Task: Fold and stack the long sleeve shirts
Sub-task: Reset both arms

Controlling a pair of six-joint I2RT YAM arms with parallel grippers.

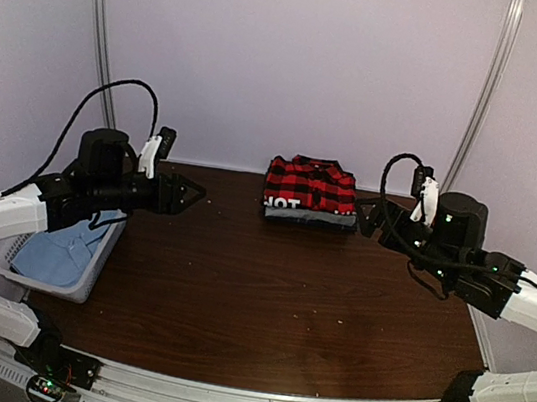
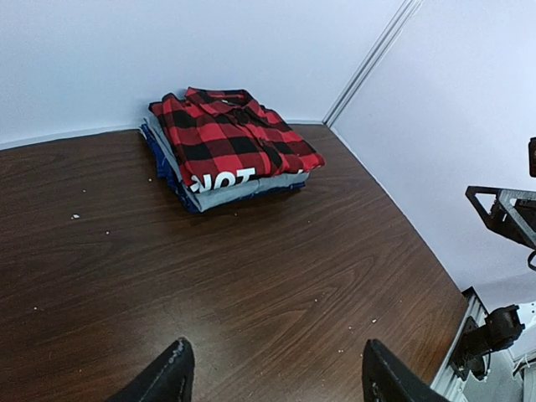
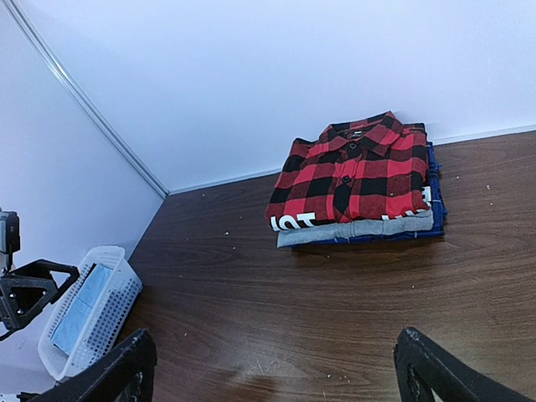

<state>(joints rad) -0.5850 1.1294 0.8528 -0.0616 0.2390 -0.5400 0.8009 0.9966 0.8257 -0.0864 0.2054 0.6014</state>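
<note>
A folded red-and-black check flannel shirt with white letters lies on top of a stack at the table's far middle. Under it shows a folded grey shirt, and below that a blue layer. My left gripper hovers open over bare table, left of the stack, nothing between its fingers. Right of the stack, my right gripper is also held above the table, open and empty.
A white mesh basket holding light blue cloth sits at the table's left edge under the left arm. The brown wooden table is enclosed by pale walls with metal corner rails.
</note>
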